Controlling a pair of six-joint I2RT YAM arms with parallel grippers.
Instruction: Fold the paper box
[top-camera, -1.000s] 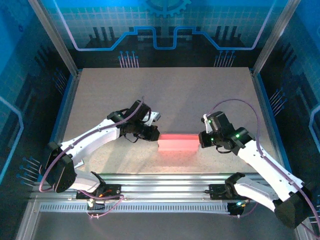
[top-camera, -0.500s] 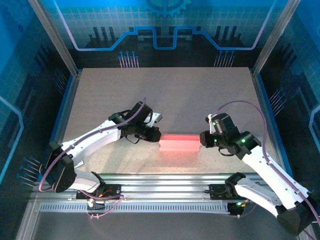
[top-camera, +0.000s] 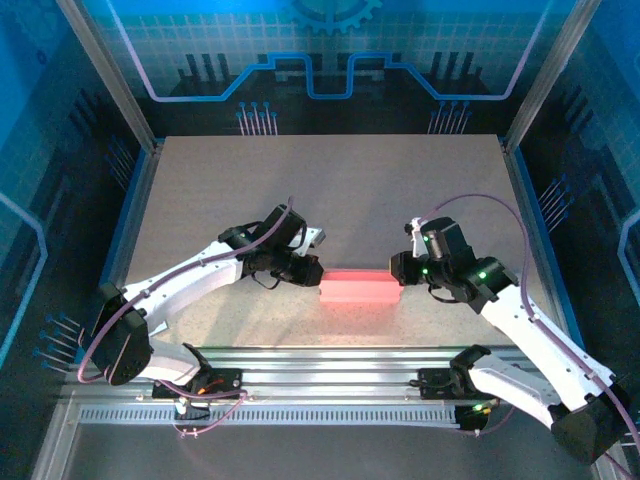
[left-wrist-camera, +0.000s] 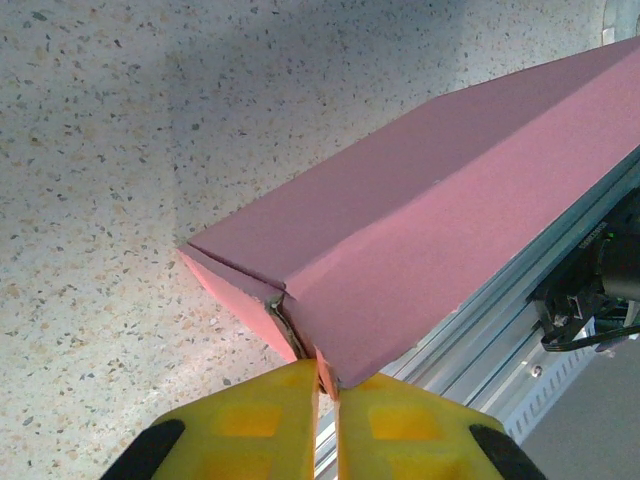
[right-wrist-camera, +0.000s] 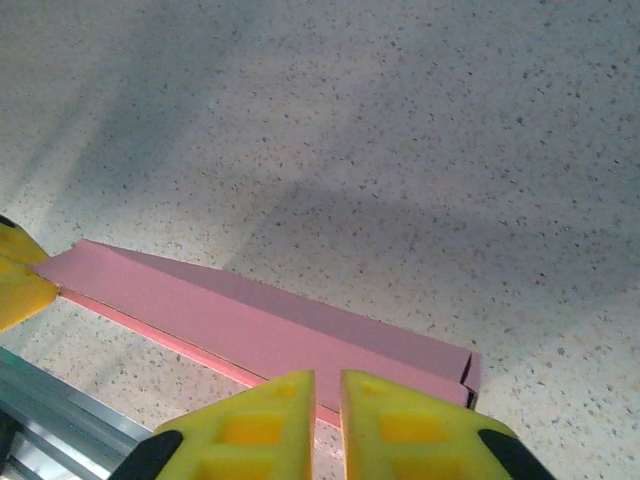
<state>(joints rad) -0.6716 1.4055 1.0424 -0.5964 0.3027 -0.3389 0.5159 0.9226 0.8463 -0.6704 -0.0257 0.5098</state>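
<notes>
Two ends probably suited pinching the light, crease-prone paper box (top-camera: 357, 286) by the table's (top-camera: 330, 190) front edge: left gripper (left-wrist-camera: 327, 385) clamped one; right gripper (right-wrist-camera: 327, 395) closed, hold unclear.

1 paper box (top-camera: 358, 286), 2 pincers (left pincer (top-camera: 318, 272), right pincer (top-camera: 398, 270)), 1 speckled table (top-camera: 350, 190).

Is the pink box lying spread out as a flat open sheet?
No, the pink box is folded up into a long slim body with raised sides.

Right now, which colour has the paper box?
Paper box is pink; clearest from left wrist view.
</notes>
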